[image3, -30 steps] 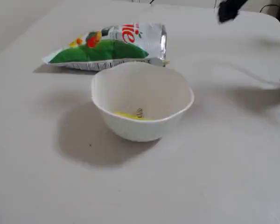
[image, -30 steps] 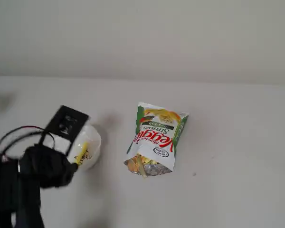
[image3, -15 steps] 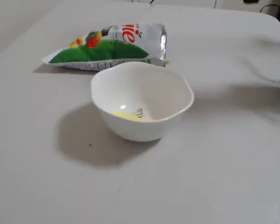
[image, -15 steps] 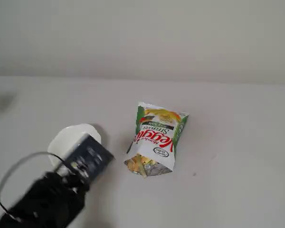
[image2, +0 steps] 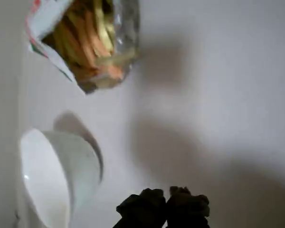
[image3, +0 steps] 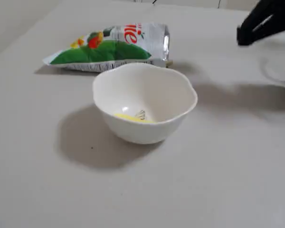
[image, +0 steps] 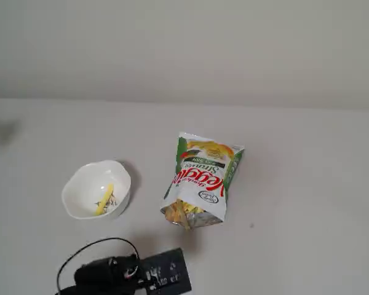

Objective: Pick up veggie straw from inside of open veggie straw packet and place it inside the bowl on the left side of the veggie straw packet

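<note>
straw [image: 104, 198] lies inside the bowl [image: 80, 185], and i see it as a yellow strip on the bowl floor in both fixed views. packet [image: 202, 178] lies flat on the table [image: 307, 184] beside the bowl, apart from it, its open mouth showing bunched straws [image2: 90, 38] in my wrist view. gripper [image2: 165, 202] sits with fingertips together, empty, above bare table, away from both.

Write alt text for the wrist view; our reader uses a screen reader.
An open snack bag lies at top left with yellow and orange straws showing inside. A white bowl sits below it, seen from the side, and the dark, closed fingers enter from the bottom edge over the pale table.
</note>
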Robot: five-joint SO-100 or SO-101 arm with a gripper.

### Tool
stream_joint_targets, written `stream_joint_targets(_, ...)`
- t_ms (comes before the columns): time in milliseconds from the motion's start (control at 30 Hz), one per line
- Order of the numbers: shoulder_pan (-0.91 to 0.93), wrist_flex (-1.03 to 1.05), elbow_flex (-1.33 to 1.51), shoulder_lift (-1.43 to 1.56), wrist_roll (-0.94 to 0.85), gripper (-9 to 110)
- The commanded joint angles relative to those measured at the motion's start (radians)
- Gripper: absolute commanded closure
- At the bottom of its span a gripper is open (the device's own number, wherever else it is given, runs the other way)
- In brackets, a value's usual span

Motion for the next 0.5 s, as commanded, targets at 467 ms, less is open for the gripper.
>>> stream_joint_targets(467,-0.137,-0.101,0.175,0.009,0.080,101)
